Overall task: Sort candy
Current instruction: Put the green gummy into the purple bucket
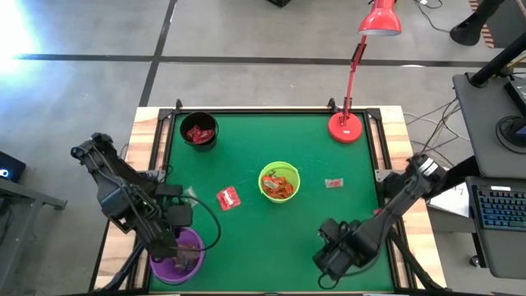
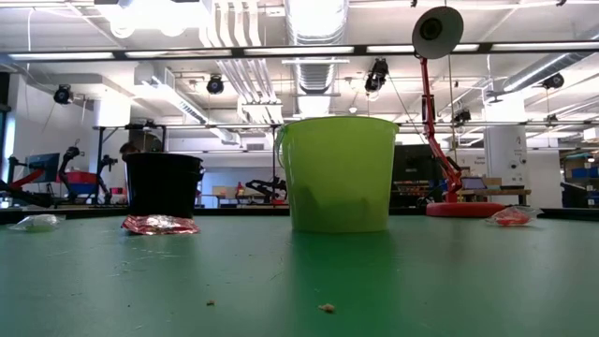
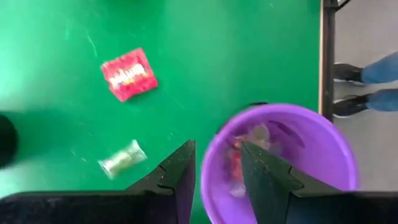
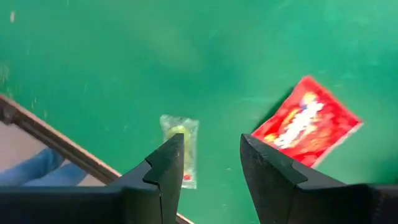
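Note:
A flat red packet [image 1: 228,197] lies on the green mat, with a small clear-wrapped sweet [image 1: 191,193] beside it. Another small sweet [image 1: 334,182] lies right of the lime-green bowl [image 1: 279,182], which holds orange-red wrappers. The black bowl [image 1: 200,131] holds red packets. My left gripper [image 3: 217,177] hangs open over the far rim of the purple bowl [image 3: 280,155], which holds pale wrappers; it grips nothing. My right gripper [image 4: 211,168] is open above the mat near the table's near right corner. Beyond its fingers show a clear-wrapped sweet [image 4: 180,149] and a red packet [image 4: 306,121].
A red desk lamp [image 1: 345,127] stands at the far right corner of the mat. A person's legs and shoes [image 3: 364,87] stand just off the table's edge. The red packet and a clear-wrapped sweet lie between the bowls. Neither gripper shows in the low view; crumbs [image 2: 326,307] lie there.

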Action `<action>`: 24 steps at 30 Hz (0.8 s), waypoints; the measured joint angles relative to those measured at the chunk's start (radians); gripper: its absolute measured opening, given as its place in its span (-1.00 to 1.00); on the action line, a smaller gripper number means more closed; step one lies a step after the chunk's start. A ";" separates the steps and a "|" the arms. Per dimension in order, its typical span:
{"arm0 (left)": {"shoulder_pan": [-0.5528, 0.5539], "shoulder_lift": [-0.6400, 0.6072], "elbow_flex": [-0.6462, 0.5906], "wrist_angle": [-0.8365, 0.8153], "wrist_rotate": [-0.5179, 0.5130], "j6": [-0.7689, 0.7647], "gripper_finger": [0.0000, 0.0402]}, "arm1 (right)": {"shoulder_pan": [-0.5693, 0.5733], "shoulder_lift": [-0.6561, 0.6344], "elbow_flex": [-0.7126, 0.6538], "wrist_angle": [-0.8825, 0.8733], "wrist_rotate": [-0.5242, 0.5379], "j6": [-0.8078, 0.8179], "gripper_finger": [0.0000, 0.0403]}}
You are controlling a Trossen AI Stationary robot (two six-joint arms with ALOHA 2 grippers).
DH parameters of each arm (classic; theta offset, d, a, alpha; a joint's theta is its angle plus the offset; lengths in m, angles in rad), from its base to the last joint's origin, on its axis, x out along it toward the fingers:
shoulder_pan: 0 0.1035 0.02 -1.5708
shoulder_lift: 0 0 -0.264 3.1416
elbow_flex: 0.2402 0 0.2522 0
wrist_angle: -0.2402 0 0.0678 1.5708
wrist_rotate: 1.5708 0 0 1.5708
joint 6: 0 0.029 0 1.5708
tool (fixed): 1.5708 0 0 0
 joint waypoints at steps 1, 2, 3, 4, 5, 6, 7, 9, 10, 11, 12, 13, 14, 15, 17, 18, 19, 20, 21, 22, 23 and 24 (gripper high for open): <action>0.000 0.000 0.000 0.000 -0.014 0.010 -0.45 | 0.007 0.018 0.000 0.021 0.000 0.000 -0.26; 0.000 0.000 0.000 0.000 -0.026 0.019 -0.45 | 0.015 0.035 0.000 0.040 0.000 0.001 -0.25; 0.000 0.000 0.000 0.000 -0.029 0.028 -0.45 | 0.020 0.054 0.000 0.052 0.000 0.002 -0.25; 0.000 0.000 0.000 0.000 -0.030 0.037 -0.45 | 0.023 0.073 0.001 0.057 -0.001 0.009 -0.24; 0.000 0.000 0.000 0.000 -0.030 0.045 -0.45 | 0.024 0.092 0.003 0.059 -0.001 0.022 -0.23; 0.000 0.000 0.000 0.000 -0.030 0.050 -0.45 | 0.027 0.109 0.005 0.060 -0.005 0.037 -0.22; 0.000 0.000 0.000 0.000 -0.029 0.054 -0.45 | 0.027 0.125 0.007 0.063 -0.024 0.047 -0.21; 0.000 0.000 0.000 0.000 -0.029 0.056 -0.45 | 0.027 0.153 0.010 0.065 -0.092 0.059 -0.18; 0.000 0.000 0.000 0.000 -0.029 0.056 -0.45 | 0.028 0.164 0.011 0.069 -0.132 0.060 -0.16; 0.000 0.000 0.000 0.000 -0.028 0.056 -0.45 | 0.028 0.172 0.011 0.071 -0.164 0.059 -0.13; 0.000 0.000 0.000 0.000 -0.028 0.057 -0.45 | 0.028 0.181 0.011 0.071 -0.185 0.057 -0.11; 0.000 0.000 0.000 0.000 -0.028 0.059 -0.45 | 0.029 0.190 0.011 0.075 -0.199 0.056 -0.09; 0.000 0.000 0.000 0.000 -0.028 0.066 -0.45 | 0.031 0.195 0.011 0.081 -0.204 0.058 -0.07; 0.000 0.000 0.000 0.000 -0.028 0.073 -0.45 | 0.035 0.200 0.011 0.094 -0.203 0.063 -0.05; 0.000 0.000 0.000 0.000 -0.027 0.084 -0.45 | 0.041 0.206 0.011 0.125 -0.196 0.071 -0.03; 0.000 0.000 0.000 0.000 -0.027 0.088 -0.45 | 0.046 0.211 0.011 0.142 -0.189 0.078 -0.02; 0.000 0.000 0.000 0.000 -0.027 0.092 -0.45 | 0.050 0.216 0.011 0.158 -0.188 0.078 -0.02; 0.000 0.000 0.000 0.000 -0.027 0.093 -0.45 | 0.054 0.225 0.011 0.168 -0.181 0.077 -0.02; 0.000 0.000 0.000 -0.001 -0.027 0.093 -0.45 | 0.056 0.237 0.011 0.174 -0.179 0.077 -0.01; 0.000 0.000 0.000 0.000 -0.027 0.093 -0.45 | 0.058 0.247 0.011 0.180 -0.179 0.077 -0.01; 0.000 0.000 0.000 0.000 -0.027 0.093 -0.45 | 0.060 0.259 0.011 0.183 -0.177 0.077 -0.01; 0.000 0.000 0.000 -0.001 -0.027 0.093 -0.45 | 0.060 0.270 0.011 0.190 -0.177 0.076 -0.01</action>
